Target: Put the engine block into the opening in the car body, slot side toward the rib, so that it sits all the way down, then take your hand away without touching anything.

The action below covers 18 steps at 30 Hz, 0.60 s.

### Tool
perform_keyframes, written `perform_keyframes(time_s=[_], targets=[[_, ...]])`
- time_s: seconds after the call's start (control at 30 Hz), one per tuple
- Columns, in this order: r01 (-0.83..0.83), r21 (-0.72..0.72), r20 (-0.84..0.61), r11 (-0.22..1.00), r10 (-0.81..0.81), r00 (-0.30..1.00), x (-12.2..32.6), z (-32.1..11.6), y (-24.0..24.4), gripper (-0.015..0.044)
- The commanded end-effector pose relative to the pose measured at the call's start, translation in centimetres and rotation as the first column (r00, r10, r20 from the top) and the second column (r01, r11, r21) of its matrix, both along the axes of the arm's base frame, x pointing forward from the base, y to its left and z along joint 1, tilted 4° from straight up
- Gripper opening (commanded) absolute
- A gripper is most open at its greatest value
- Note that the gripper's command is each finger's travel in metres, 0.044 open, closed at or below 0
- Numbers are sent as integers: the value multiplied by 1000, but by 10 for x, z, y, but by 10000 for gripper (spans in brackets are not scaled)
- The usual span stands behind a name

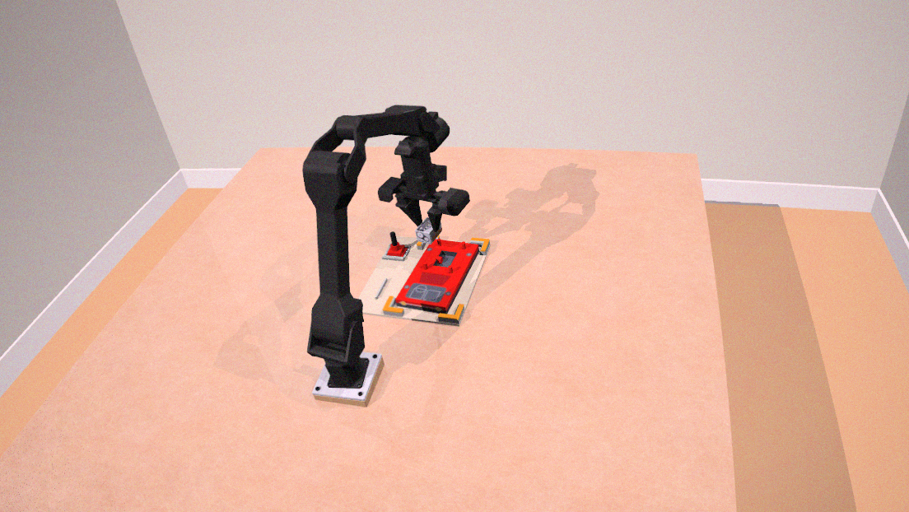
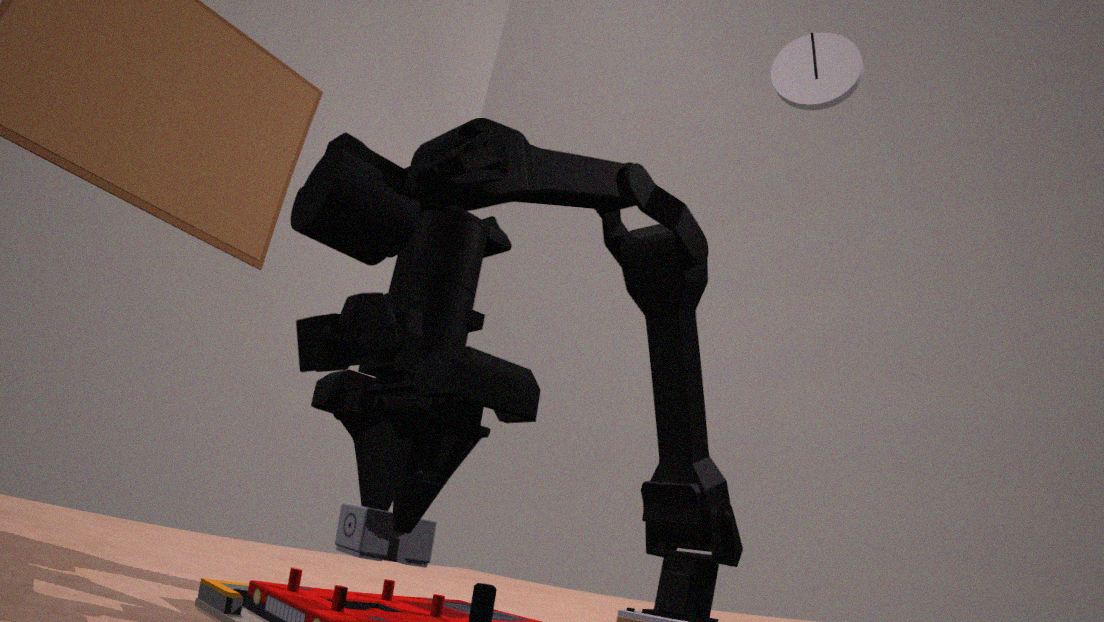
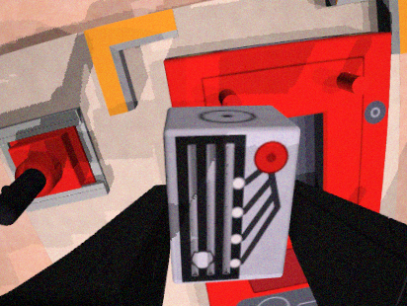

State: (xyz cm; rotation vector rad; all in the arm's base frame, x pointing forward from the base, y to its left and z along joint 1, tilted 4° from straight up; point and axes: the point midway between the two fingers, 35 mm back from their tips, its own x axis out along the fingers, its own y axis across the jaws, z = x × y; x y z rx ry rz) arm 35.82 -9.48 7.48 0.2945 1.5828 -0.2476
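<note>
The grey engine block hangs level in the air. My gripper is shut on it, one finger on each side. A slot shows on the block's side facing the exterior camera. The red car body lies below. In the wrist view the block covers the left part of its opening; in the exterior view a gap separates block and body. A small red rib stands at the opening's left edge in the top view; the block hides it in the wrist view.
Several red posts stand around the opening. A red lever unit with a black stick stands left of the car body on the beige board. An orange corner bracket and a thin grey bar are also there.
</note>
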Motion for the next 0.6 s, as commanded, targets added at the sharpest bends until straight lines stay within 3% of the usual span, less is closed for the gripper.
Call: perform_keyframes(time_s=[0.0, 0.4, 0.57], targets=[[-38, -1, -5, 999, 38, 999, -8, -5, -9, 0], [-138, 1, -4, 990, 138, 990, -30, -17, -33, 0], [-152, 1, -3, 988, 152, 988, -30, -17, -33, 131]])
